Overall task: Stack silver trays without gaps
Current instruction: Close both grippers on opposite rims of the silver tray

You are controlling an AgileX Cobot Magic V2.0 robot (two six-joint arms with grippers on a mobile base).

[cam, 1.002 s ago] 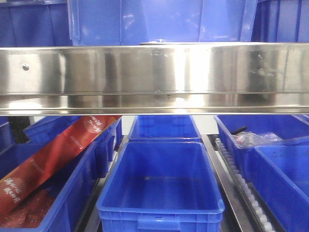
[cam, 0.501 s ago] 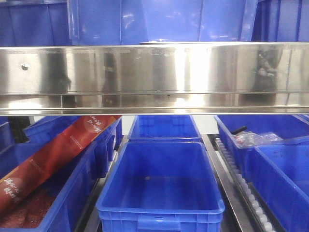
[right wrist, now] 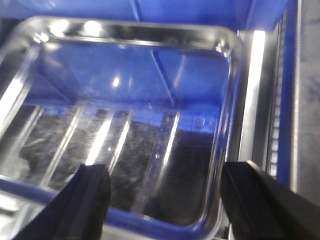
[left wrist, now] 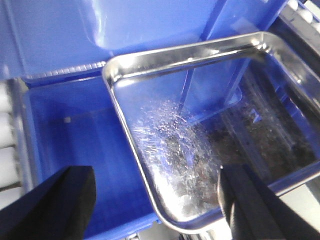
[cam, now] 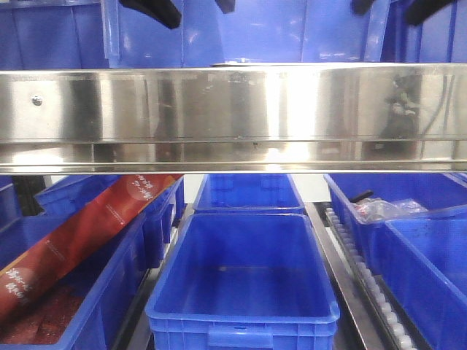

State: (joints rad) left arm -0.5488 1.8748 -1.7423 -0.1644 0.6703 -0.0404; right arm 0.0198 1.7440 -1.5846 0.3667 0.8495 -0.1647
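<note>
Blue crates [cam: 241, 315] fill the lower shelf level, seen from the front under a long steel rail [cam: 233, 109] that spans the whole width. Left crate holds a red carton [cam: 80, 233] leaning on its rim; centre crate shows only bare floor.

Above the rail, against more blue plastic, dark finger tips of both arms poke in from the top edge: left pincer [cam: 188, 7], right pincer [cam: 394, 7].

Left wrist view: left pincer [left wrist: 155, 205] spread wide, holding nothing, above a silver tray [left wrist: 200, 125]. Tray lies inside a blue crate [left wrist: 65, 130], set toward one side and skewed to the walls, with bare crate floor beside it. Tray floor scratched and reflective.

Right wrist view: right pincer [right wrist: 175, 200] likewise spread wide and gripping nothing, over a silver tray [right wrist: 140, 100] in blue plastic, one rounded corner close to the wall. Same tray or a second one: cannot tell.
</note>
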